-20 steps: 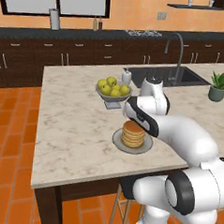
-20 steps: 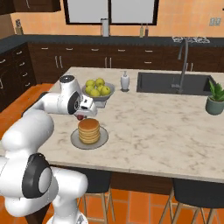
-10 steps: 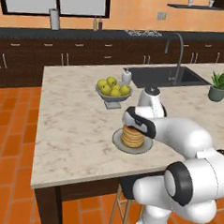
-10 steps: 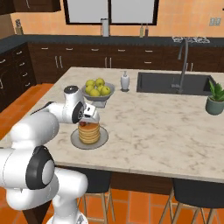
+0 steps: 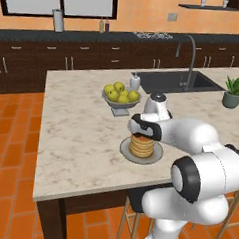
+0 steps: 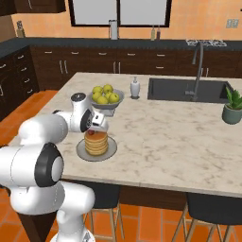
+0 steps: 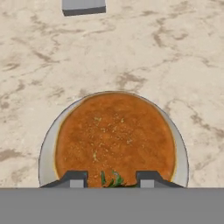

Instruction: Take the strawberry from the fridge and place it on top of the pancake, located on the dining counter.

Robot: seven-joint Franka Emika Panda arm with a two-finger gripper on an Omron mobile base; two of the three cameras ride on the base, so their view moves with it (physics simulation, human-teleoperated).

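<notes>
The pancake (image 5: 141,146) is a golden-brown stack on a round grey plate (image 5: 125,152) on the beige dining counter (image 5: 75,139). My gripper (image 5: 138,132) hangs just over the near edge of the stack, shut on the strawberry. From the right, the strawberry (image 6: 90,133) is a dark-red dot under the gripper (image 6: 94,127), level with the top of the pancake (image 6: 97,142). Looking down from the hand, the strawberry's green leaves (image 7: 111,180) show between the fingertips (image 7: 74,178), right over the pancake (image 7: 114,131). The fridge is out of view.
A grey bowl of yellow-green fruit (image 5: 121,96) stands just behind the plate, with a white soap dispenser (image 5: 135,82) beyond it. The dark sink (image 5: 176,81) with its faucet and a potted plant (image 5: 233,92) lie to the right. Stools stand under the counter's front edge.
The gripper has come down from a little higher to just over the pancake stack, still shut.
</notes>
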